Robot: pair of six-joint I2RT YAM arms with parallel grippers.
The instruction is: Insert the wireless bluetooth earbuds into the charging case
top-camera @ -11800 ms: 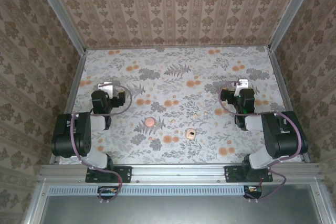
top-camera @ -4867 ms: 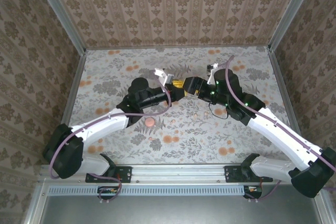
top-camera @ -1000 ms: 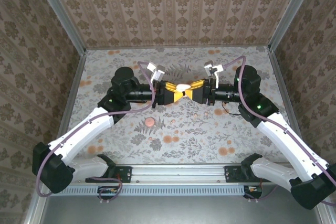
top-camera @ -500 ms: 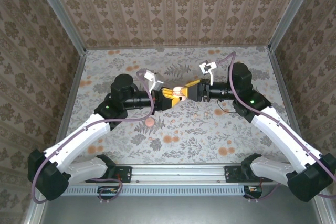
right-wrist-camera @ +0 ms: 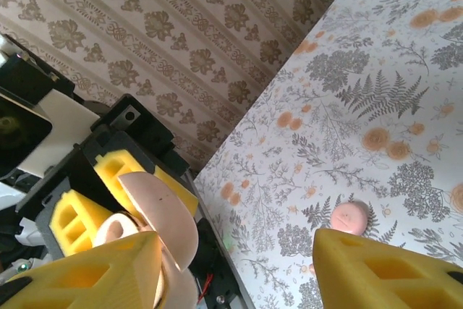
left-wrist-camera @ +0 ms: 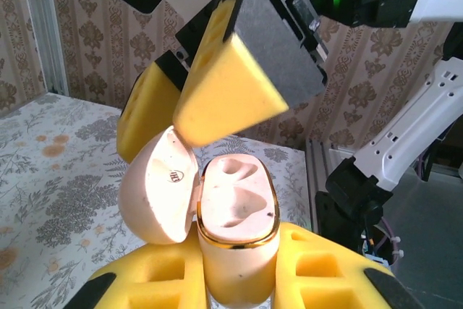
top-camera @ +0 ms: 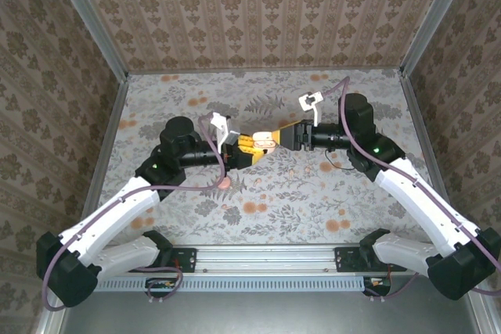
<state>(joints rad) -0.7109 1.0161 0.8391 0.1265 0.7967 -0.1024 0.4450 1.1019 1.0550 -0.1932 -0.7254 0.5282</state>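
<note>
A pink disc lies nearer than the raised grippers, left of the tiny earbuds. The left gripper pinches the open charging case. The right gripper, pads spread, touches its lid. The tabletop is floral and the walls are wallpapered.

I log the table, its top a grey-fern and orange-blossom print, carrying a pink round disc lying flat near the middle (also plain on the right wrist camera), and, apart to its right, two tiny cream-white earbuds, barely resolvable.
</note>
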